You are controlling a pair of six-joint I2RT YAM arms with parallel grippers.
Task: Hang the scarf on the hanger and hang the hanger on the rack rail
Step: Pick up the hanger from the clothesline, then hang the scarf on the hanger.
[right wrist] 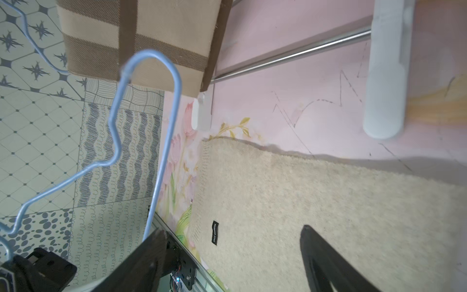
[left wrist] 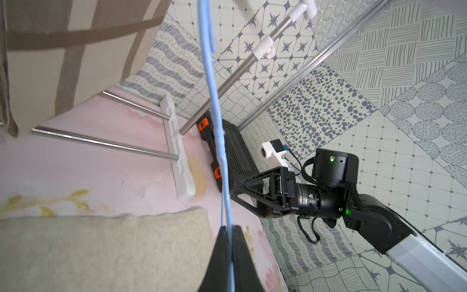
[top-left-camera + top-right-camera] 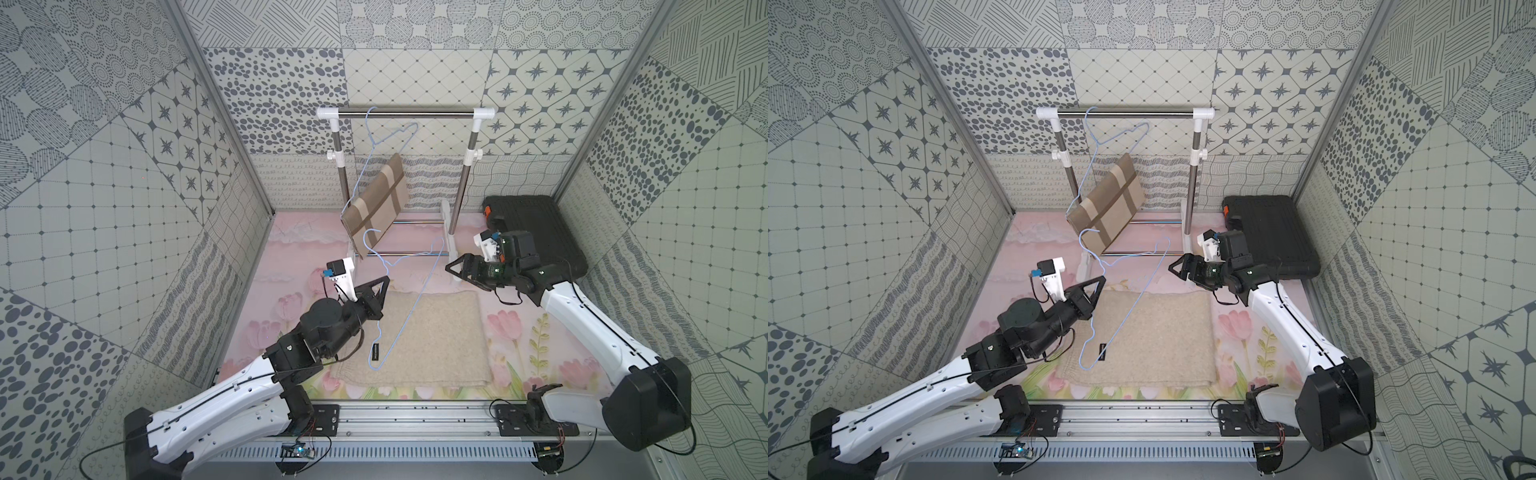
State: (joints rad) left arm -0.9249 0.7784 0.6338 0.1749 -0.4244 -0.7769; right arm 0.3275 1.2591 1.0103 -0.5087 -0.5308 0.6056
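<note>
A beige scarf [image 3: 440, 336] [image 3: 1167, 332] lies folded flat on the table, with a small black label near its left edge. Above it a light-blue wire hanger [image 3: 411, 307] [image 3: 1129, 303] hangs tilted in the air. My left gripper [image 3: 387, 279] [image 3: 1102, 279] [image 2: 228, 228] is shut on the hanger's wire just below the hook. My right gripper [image 3: 451, 266] [image 3: 1173, 268] [image 1: 231, 232] stands open beside the hanger's far shoulder, with nothing between its fingers. In the right wrist view, the hanger [image 1: 166, 141] passes outside one finger, and the scarf [image 1: 303, 202] lies below.
A clothes rack [image 3: 407, 111] stands at the back. It carries a second blue hanger with a brown striped scarf [image 3: 380, 199]. A black case [image 3: 536, 232] lies at the back right, behind my right arm. Patterned walls close in three sides.
</note>
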